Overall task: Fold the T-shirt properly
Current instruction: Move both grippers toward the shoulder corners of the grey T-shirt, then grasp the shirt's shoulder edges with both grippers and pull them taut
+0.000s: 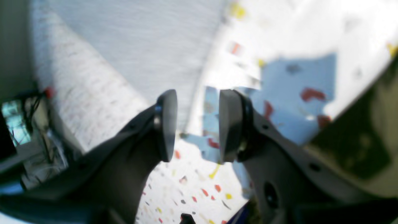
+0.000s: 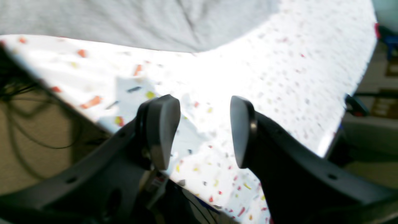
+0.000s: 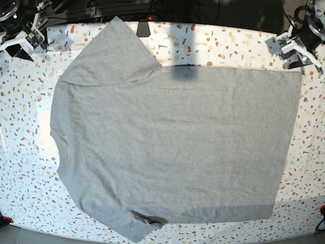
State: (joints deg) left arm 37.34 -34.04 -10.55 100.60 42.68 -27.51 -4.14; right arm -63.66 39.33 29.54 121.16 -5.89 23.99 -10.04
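— One T-shirt (image 3: 177, 147), plain grey side up, lies spread flat across the middle of the speckled counter (image 3: 20, 168); do we agree?

— We do. Its collar end points toward the base view's left edge, one sleeve reaching the far rim of the counter, the other the near rim.

— And our hands?

— Both sit off the T-shirt, at the far corners of the counter. Our left hand (image 1: 197, 124) has its fingers apart with nothing between them, the T-shirt's edge just beyond. Our right hand (image 2: 205, 130) is likewise spread and empty, the T-shirt farther ahead of it.
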